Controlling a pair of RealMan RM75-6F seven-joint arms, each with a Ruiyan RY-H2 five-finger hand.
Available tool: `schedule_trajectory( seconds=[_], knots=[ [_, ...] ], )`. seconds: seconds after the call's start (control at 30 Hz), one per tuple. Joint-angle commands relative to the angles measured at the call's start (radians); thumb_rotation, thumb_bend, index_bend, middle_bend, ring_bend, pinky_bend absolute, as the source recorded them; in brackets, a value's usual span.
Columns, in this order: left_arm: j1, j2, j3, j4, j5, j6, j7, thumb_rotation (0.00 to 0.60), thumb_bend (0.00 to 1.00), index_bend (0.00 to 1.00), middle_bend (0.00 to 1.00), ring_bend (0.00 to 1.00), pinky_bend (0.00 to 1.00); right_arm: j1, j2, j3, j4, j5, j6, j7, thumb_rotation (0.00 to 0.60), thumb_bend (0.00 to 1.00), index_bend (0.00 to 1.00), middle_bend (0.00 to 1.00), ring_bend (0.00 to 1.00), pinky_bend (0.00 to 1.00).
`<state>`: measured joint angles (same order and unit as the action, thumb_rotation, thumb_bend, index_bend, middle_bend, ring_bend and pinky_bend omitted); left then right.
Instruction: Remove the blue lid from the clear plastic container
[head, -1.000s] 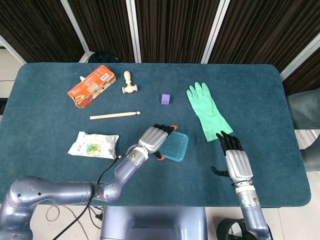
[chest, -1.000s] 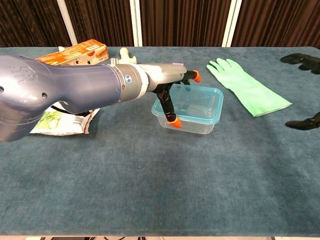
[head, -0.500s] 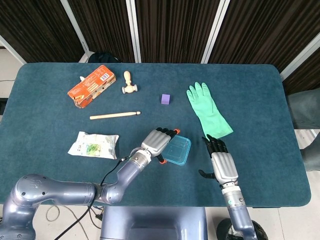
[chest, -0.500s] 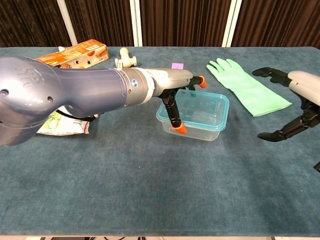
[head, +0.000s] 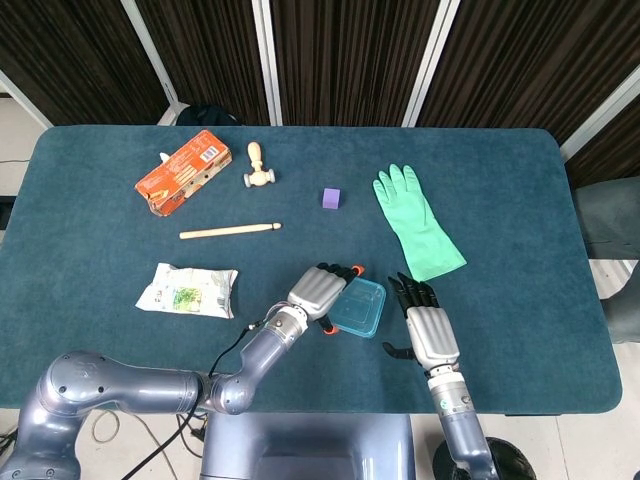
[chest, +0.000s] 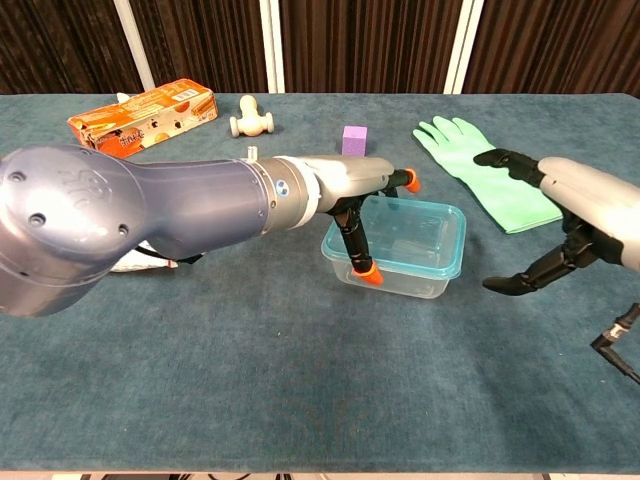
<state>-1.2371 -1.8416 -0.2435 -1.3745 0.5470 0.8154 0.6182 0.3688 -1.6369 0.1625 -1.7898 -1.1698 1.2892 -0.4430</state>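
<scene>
- Fingers (chest: 357, 245) of the left hand (head: 318, 290), black with orange tips, close around the near-left corner of the clear plastic container (chest: 398, 255); one tip lies against its front wall, another reaches over the far rim.
- Fingers (chest: 505, 160) of the right hand (head: 428, 330) are spread apart and hold nothing; the thumb points toward the container's right side without touching it.
- Blue lid (head: 358, 305) sits on the container, which stands on the table (head: 100, 270) near the front edge, between the two hands.
- Left arm (chest: 150, 220), grey, crosses the chest view from the left; the right forearm rises from the table's near edge in the head view.
- Green rubber glove (head: 415, 220) lies flat beyond the right hand.
- Purple cube (head: 332, 198) sits left of the glove.
- Wooden stick (head: 230, 231), small wooden mallet (head: 258, 172) and orange carton (head: 183, 171) occupy the far-left area.
- Crumpled white-and-green packet (head: 188, 289) lies left of the left forearm.
</scene>
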Motion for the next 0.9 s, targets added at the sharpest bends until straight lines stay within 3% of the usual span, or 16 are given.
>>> schedule_trajectory(
  seconds=[0.03, 0.9],
  knots=[
    [-0.003, -0.004, 0.001, 0.004, -0.001, 0.003, -0.001, 0.6, 0.23, 0.08, 0.26, 0.18, 0.31, 0.005, -0.016, 0.001, 0.01, 0.002, 0.002, -0.001, 0.6, 0.24, 0.0, 0.0, 0.0, 0.0],
    [-0.005, -0.014, 0.008, 0.01, 0.0, -0.006, -0.034, 0.6, 0.23, 0.08, 0.26, 0.18, 0.31, 0.039, -0.121, 0.018, 0.07, 0.033, 0.014, -0.047, 0.6, 0.24, 0.0, 0.0, 0.0, 0.0]
  ],
)
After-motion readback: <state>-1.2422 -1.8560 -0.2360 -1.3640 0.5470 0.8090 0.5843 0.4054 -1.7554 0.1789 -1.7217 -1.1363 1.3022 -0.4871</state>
